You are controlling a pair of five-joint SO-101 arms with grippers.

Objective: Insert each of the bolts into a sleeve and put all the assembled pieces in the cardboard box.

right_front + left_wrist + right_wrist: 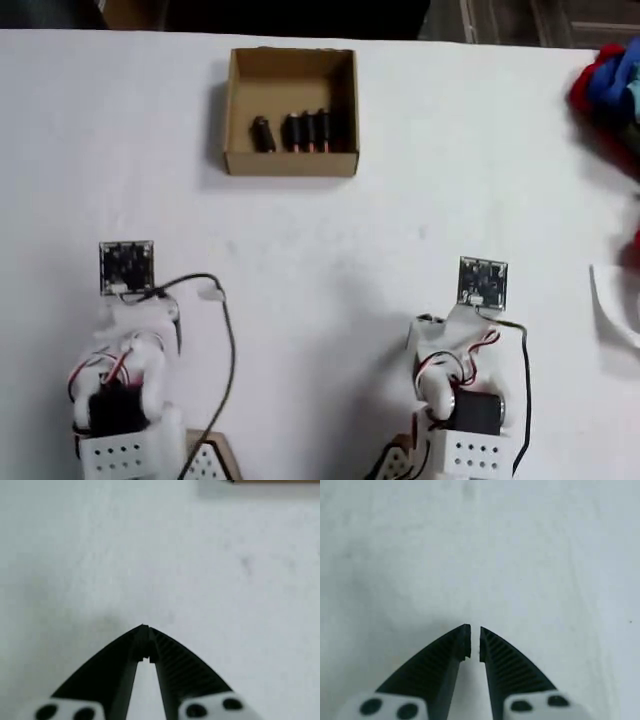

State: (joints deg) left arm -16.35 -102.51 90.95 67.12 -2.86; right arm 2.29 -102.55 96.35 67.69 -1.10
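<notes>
The cardboard box (292, 60) stands open at the far middle of the white table. Inside it lie several dark bolt-and-sleeve pieces (305, 132), one (262, 133) a little apart from the row. The left arm (125, 330) and the right arm (465, 370) are both folded back at the near edge, far from the box. My left gripper (145, 630) is shut, tips touching, with nothing in it, above bare table. My right gripper (475, 641) is shut down to a hair's gap and holds nothing.
A red and blue bundle (610, 85) lies at the far right edge, with a white object (612, 310) below it along the same edge. A black cable (228, 340) trails beside the left arm. Bare table lies between the arms and the box.
</notes>
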